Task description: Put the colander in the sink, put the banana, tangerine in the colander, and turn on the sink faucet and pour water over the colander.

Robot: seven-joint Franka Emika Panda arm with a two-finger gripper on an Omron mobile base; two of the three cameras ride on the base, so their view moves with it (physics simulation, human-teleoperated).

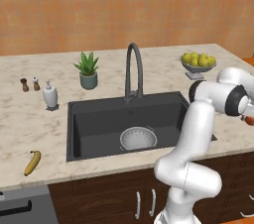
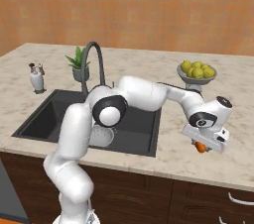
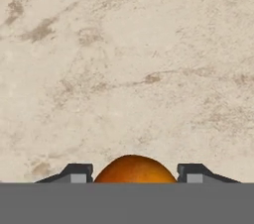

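Marbled beige stone forms the counter, backed by an orange-tan wall and resting on dark wood cabinets. Set into it is the dark grey sink, with the silver colander on its floor and the gooseneck sink faucet arching behind. The banana lies on the counter's near left edge, well apart from the basin. A potted plant, a white bottle, two small shakers and a grey bowl of yellow-green fruit stand farther back. Right of the sink, the gripper hangs just above the counter, its fingers pinching the orange tangerine from either side.
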